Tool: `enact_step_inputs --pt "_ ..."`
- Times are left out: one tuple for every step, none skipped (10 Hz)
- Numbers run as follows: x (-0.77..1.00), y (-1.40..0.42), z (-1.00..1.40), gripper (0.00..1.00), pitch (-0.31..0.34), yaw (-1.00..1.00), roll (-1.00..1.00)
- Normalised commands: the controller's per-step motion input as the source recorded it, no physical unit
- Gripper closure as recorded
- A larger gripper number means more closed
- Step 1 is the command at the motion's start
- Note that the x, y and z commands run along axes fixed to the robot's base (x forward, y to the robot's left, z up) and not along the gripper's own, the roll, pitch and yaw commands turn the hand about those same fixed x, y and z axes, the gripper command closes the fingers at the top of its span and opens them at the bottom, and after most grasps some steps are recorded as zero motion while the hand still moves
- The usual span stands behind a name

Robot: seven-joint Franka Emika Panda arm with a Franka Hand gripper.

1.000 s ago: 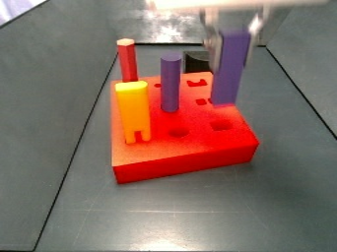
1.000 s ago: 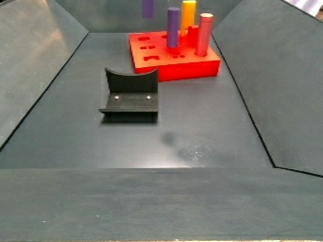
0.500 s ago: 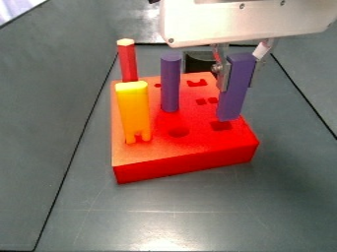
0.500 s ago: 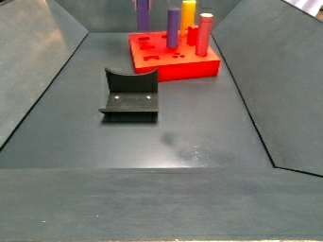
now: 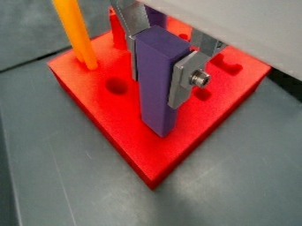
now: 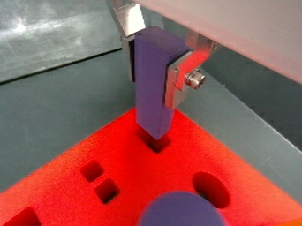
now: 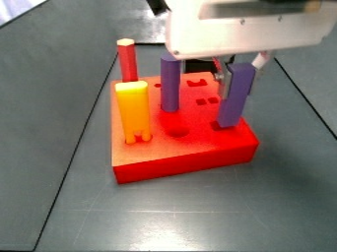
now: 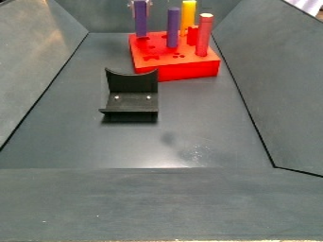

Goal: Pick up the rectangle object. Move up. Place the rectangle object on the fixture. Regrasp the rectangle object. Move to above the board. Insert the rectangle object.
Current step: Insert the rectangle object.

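Observation:
My gripper (image 7: 239, 67) is shut on the rectangle object (image 7: 235, 96), a purple flat-sided bar held upright. Its lower end is just above a hole near the front right corner of the red board (image 7: 184, 156). In both wrist views the silver fingers (image 5: 185, 78) (image 6: 179, 78) clamp the bar (image 5: 154, 79) (image 6: 151, 88) by its upper part, and its foot is just above a slot in the board (image 5: 118, 119) (image 6: 112, 172). In a side view the bar (image 8: 140, 17) stands at the board's (image 8: 183, 66) far left; the gripper's fingers show at the top edge of that view. The black fixture (image 8: 128, 95) lies on the floor, empty.
A purple round cylinder (image 7: 171, 84), a yellow-orange post (image 7: 132, 110) and a red peg (image 7: 126, 61) stand in the board beside the bar. Several board holes are open. Dark sloped walls (image 8: 51, 76) enclose the floor.
The gripper has come down with the purple bar; the bar's lower end has dropped from above the board to just above the hole.

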Motion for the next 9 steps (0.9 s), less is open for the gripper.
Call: enact_step_inputs --pt "0.0 0.03 -0.3 1.0 0.044 0.0 0.09" --pt "-0.15 0.0 -0.23 1.0 0.004 0.0 0.06" --pt "-0.19 0.0 -0.19 1.0 0.0 0.0 0.02" --pt "-0.2 0.0 -0.18 1.0 0.0 0.0 0.01" --pt "-0.14 0.0 -0.2 1.0 0.0 0.0 0.02" --pt "0.0 0.0 -0.27 1.0 0.004 0.0 0.03" --pt "0.05 0.0 -0.38 1.0 0.0 -0.01 0.02" --pt "0.05 -0.07 -0.56 1.0 -0.031 -0.04 0.03" --pt "0.08 -0.1 -0.62 1.0 -0.073 -0.1 0.01"
